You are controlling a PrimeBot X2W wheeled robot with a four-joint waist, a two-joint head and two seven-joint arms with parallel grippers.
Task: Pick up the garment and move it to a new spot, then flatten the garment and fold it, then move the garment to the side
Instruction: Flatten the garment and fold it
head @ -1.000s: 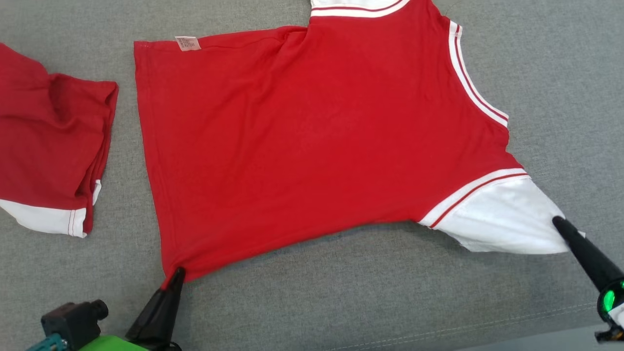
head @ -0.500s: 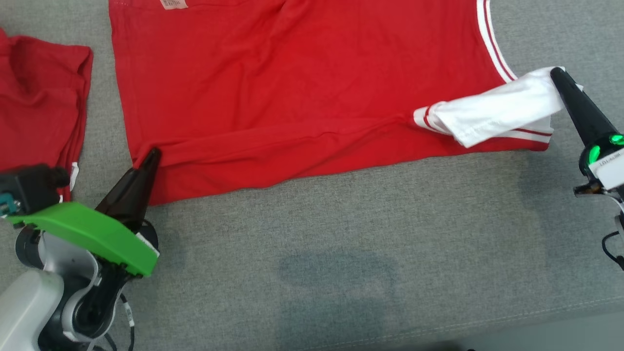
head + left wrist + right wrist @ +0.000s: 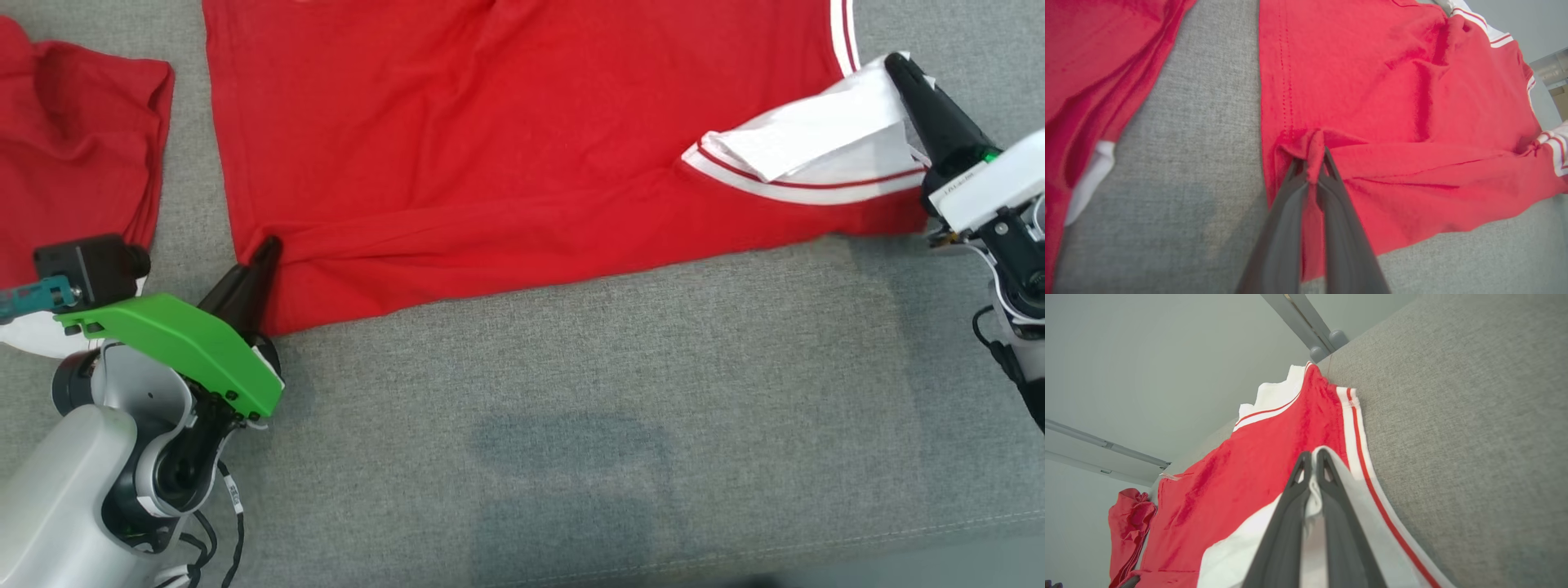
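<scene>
- The left fingers, at the lower left of the head view, are pinched tight on a bunched corner of the garment. In the left wrist view a twist of red cloth stands up between their tips.
- The right fingers, at the upper right of the head view, are clamped just as tight on the edge of the white sleeve, which is doubled back over the red body (the right wrist view shows white cloth squeezed between the two tips).
- Between the two grips the garment's near edge lies turned over on itself, a creased red band running from lower left towards the right of the head view.
- The rest of the garment lies spread on the grey surface, across the top middle of the head view and off its top edge. Striped white-and-red trim shows beside the sleeve.
- Behind the left fingers a green cover sits on the pale arm.
- A second red garment, rumpled, lies at the upper left of the head view, with a strip of grey between the two.
</scene>
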